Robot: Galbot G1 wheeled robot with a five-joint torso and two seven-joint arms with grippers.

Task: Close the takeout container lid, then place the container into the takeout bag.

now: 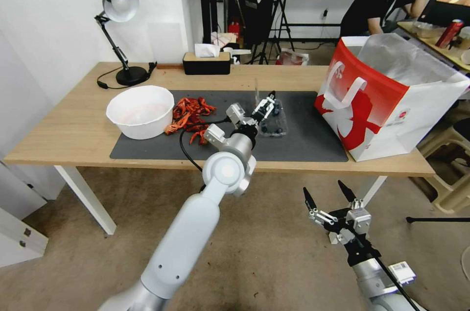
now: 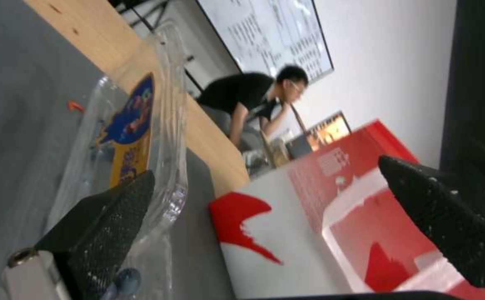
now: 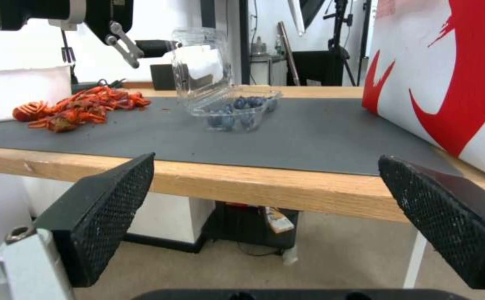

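The takeout container (image 1: 274, 124) lies open on the dark mat, its lower half (image 3: 240, 110) holding dark blue berries. Its clear lid (image 3: 203, 66) stands nearly upright on the hinge. My left gripper (image 1: 267, 103) is open at the lid's top edge. One finger (image 3: 142, 43) rests against the lid's outer face, and the lid (image 2: 153, 104) with its sticker sits just inside a fingertip (image 2: 120, 208). The red-and-white takeout bag (image 1: 387, 100) stands open at the table's right end. My right gripper (image 1: 328, 193) hangs open below the table's front edge.
A white bowl (image 1: 141, 110) and a pile of red crawfish (image 1: 191, 112) sit at the left of the mat (image 1: 303, 142). A desk lamp (image 1: 117, 32) and a tissue box (image 1: 206, 62) stand at the back. Bare mat lies between container and bag.
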